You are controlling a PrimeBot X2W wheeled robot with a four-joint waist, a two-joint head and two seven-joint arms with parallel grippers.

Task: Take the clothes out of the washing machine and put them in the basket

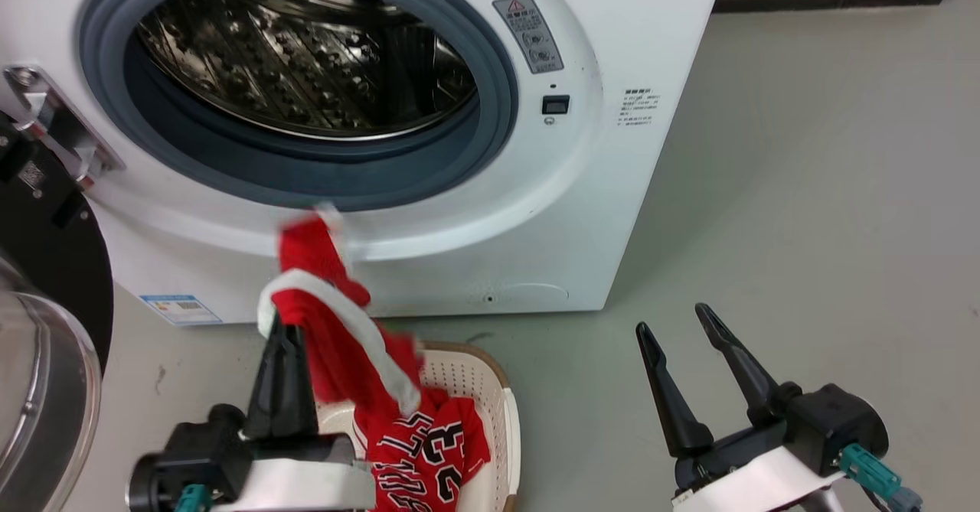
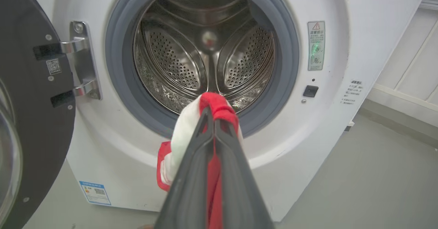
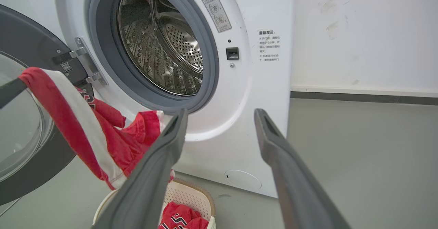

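Observation:
My left gripper is shut on a red garment with white trim, which hangs in front of the washing machine and dangles above the basket. In the left wrist view the closed fingers pinch the cloth just below the porthole. A red jersey with the number 23 lies in the basket. The steel drum has no cloth in the part I see. My right gripper stands open and empty over the floor to the right of the basket.
The black-framed glass door stands swung open at the left, close to my left arm. Grey floor stretches to the right of the machine, up to a white wall with a dark skirting strip.

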